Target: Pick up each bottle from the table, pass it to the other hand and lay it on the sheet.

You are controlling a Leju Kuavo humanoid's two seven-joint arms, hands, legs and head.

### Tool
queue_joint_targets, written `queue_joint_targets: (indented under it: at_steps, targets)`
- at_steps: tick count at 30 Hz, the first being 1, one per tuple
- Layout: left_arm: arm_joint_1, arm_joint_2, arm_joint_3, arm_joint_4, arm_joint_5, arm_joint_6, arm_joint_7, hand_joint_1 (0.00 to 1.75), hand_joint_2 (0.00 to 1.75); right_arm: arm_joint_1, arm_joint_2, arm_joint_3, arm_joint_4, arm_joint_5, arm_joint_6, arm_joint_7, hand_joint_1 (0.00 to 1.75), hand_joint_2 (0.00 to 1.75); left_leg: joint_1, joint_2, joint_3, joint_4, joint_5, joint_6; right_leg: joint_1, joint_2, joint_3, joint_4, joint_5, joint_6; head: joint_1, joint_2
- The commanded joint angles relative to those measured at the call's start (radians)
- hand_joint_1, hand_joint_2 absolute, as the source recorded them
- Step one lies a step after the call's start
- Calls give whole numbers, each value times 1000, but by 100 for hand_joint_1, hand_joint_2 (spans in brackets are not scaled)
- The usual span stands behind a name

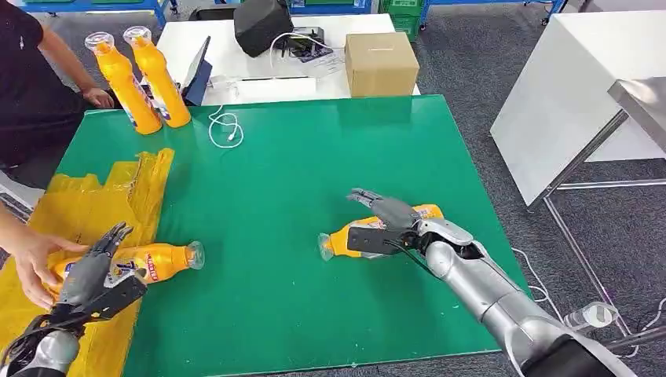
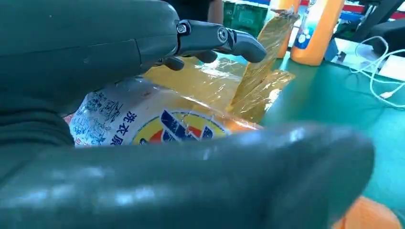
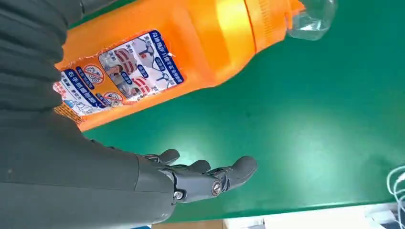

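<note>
Left hand [image 1: 98, 271] on bottle [image 1: 161, 260], person's hand [image 1: 31, 259] alongside

L hand [image 2: 143, 95] open at a lying orange bottle [image 2: 157, 126], thumb blurred across the front, fingers [image 2: 224, 40] over the top. Label w/ blue script faces cam. Crumpled yellow sheet [image 2: 253, 81] just behind on green table [image 2: 334, 105]. Two upright bottles [image 2: 317, 33] and white cable [image 2: 382, 71] further back.

Orange bottles [image 1: 157, 263] with blue-red-white labels, yellow sheet [image 1: 94, 206], green table [image 1: 283, 196]
</note>
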Motion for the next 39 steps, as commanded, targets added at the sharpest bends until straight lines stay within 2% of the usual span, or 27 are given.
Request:
queue_joint_targets:
  at_steps: [1,3,9,14,20,26,27,28,29,35,38,39]
  targets:
    - [35,-104,110,-105,280,-153,-95,0,0,-63,-44,77,151,90,-30,9,0,175,-1,1,0,-1,0,1,-1,0,0,-1,1,0,0,0]
    - [41,-122,141,-146,356,-208,-100,0,0,-70,-73,81,147,105,-21,4,0,175,-1,-1,-1,0,1,1,-1,-1,-1,-1,1,0,0,0]
    - [61,-139,185,-171,404,-246,-104,0,0,-78,-157,60,45,112,15,20,0,175,-2,-2,-6,1,1,2,-2,-3,-4,0,0,0,0,0]
    - [69,-151,193,-184,417,-259,-112,0,0,-73,-183,53,19,119,27,27,0,175,-4,-3,-7,2,1,2,-3,-4,-5,0,0,0,0,0]
    - [52,-184,194,-218,474,-300,-120,0,0,-40,-158,71,83,151,27,33,0,175,-3,-3,-7,1,1,2,-2,-4,-6,-1,0,0,0,0]
    - [-7,-214,150,-224,536,-340,-114,0,0,34,-72,144,279,222,2,13,0,175,-2,-6,-4,-1,2,1,-1,-7,-2,-4,1,-1,0,0]
    - [-11,-213,136,-227,531,-328,-113,0,0,36,-42,156,338,224,-1,0,52,175,-1,-6,-4,-2,2,1,-1,-8,-1,-5,1,-1,0,0]
    - [-14,-214,127,-227,539,-331,-113,0,0,46,-23,162,371,228,-8,-7,159,175,-1,-6,-4,-2,2,1,0,-8,-1,-6,1,-1,0,0]
    - [-17,-215,123,-228,540,-331,-112,0,0,58,-14,165,379,229,-11,-7,175,175,-1,-4,-3,-1,1,1,-1,-5,-1,-4,1,-1,0,0]
    - [-8,-216,105,-239,557,-324,-102,0,0,64,19,143,414,220,-57,-5,175,175,1,-2,5,-2,2,1,1,-5,5,-7,1,-1,1,0]
    - [4,-217,110,-249,597,-354,-94,0,0,59,21,96,378,188,-67,-8,175,175,2,2,13,-1,-3,1,1,0,2,-5,0,-1,1,0]
    - [9,-223,117,-253,629,-378,-79,0,0,67,26,64,359,166,-82,-7,175,175,2,2,12,-2,-2,1,1,0,0,-6,1,-2,0,0]
